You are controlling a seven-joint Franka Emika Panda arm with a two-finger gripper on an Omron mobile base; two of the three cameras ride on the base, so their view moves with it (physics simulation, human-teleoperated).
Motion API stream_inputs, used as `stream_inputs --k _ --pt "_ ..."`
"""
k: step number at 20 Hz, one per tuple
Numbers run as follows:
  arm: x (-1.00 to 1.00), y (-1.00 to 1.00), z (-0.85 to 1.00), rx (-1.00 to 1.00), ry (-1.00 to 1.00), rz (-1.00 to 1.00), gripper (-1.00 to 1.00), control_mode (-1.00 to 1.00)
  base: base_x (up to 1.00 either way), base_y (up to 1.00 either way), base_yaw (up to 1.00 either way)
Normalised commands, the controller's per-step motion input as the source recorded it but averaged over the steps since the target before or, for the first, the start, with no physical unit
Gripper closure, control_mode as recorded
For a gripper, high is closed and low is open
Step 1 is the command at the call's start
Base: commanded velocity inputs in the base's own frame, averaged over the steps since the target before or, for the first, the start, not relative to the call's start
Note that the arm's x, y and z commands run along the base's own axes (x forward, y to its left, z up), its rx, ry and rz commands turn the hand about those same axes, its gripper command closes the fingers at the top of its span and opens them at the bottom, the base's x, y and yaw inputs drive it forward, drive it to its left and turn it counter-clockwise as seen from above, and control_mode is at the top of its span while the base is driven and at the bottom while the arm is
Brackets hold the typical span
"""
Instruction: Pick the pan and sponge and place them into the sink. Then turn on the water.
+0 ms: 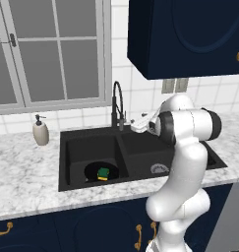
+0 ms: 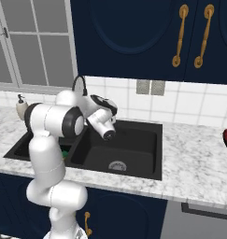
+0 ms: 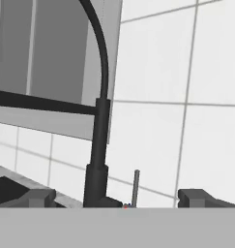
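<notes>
Sink [image 1: 140, 157] sunk black in the marble tabletop [image 1: 22, 167] in the left base view, pan [image 1: 94, 172] lying in the left basin with sponge [image 1: 103, 173] on it. Faucet [image 1: 117, 106] arching behind the divider, tool [image 1: 138, 124] just right of it above the right basin; soap dispenser [image 1: 41, 131] well left by the window.

Right base view: arm blocking most of the left basin, green edge of sponge [image 2: 65, 152] peeking beside it; right basin with steel drain [image 2: 117, 165] bare.

Hand view: faucet stem [image 3: 97, 160] close ahead, thin lever [image 3: 136, 188] beside its base, tool [image 3: 120, 197] spread fully wide, gripping nothing.
</notes>
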Motion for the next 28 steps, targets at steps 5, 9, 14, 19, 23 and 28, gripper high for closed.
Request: stream_inputs --k 5,9,14,19,23,28 --pt "0.29 0.11 0.00 0.00 0.00 0.06 -1.00 -1.00 0.00 0.00 0.00" --pt "0.35 0.04 0.00 0.00 0.00 0.01 -1.00 -1.00 0.00 0.00 0.00" --pt "0.37 0.08 0.00 0.00 0.00 0.00 -1.00 -1.00 0.00 0.00 0.00" --pt "0.39 0.12 0.00 0.00 0.02 0.00 -1.00 -1.00 0.00 0.00 0.00" --pt "0.37 0.03 0.00 0.00 0.08 0.02 -1.00 -1.00 0.00 0.00 0.00" --pt "0.33 0.00 -0.08 0.01 0.02 0.02 -1.00 -1.00 0.00 0.00 0.00"
